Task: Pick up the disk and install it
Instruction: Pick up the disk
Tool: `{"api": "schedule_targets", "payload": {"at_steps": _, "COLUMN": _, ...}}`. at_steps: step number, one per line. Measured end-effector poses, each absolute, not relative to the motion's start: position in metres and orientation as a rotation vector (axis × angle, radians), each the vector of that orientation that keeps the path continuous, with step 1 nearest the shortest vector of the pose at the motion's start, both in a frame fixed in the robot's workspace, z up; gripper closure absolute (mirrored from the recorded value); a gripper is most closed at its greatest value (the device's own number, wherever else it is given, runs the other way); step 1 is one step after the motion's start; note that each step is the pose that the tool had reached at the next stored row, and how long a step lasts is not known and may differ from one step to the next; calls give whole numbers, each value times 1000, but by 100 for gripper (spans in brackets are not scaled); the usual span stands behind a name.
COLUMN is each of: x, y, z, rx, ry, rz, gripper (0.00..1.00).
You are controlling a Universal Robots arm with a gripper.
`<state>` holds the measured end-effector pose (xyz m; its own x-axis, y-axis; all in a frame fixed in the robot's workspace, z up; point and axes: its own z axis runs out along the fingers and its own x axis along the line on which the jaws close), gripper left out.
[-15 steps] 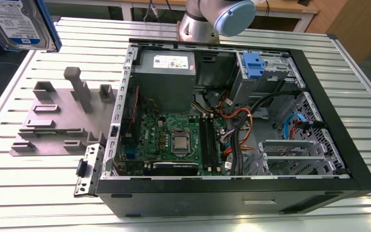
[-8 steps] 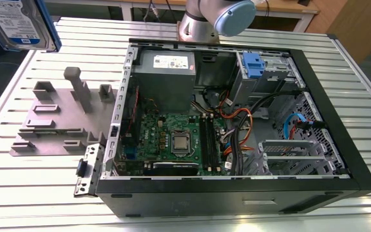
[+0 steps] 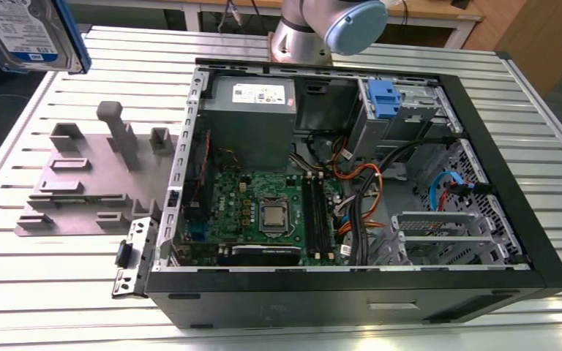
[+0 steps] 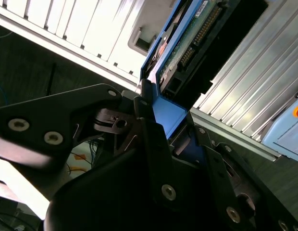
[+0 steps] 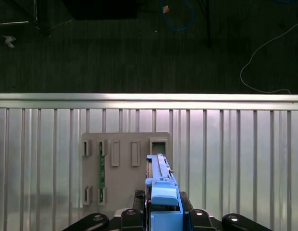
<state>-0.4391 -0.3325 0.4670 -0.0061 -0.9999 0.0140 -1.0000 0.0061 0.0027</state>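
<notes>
claw (image 4: pixel 168 120) clenched on the disk (image 3: pixel 23 33), held in the air above the grey stand (image 5: pixel 122 168) and tabletop (image 3: pixel 66 292). risk: grip looks to be on the blue rail end only, so disk may pivot or slip; loose cables (image 3: pixel 359 175) in the open case (image 3: pixel 496 168) could snag it.

the exterior view looks obliquely down on the table (image 3: pixel 27 292), computer case (image 3: pixel 359 292) central, stand (image 3: pixel 76 183) at its 9 o'clock. the first wrist view faces straight down on that stand from high up. the second wrist view sits close behind the gripper (image 4: pixel 170 115). all share the table.
</notes>
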Motion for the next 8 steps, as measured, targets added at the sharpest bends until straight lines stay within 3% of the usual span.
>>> {"api": "schedule_targets", "payload": {"at_steps": 8, "x": -439, "y": -332, "z": 468, "rx": 2206, "ry": -2220, "rz": 12, "gripper": 64}}
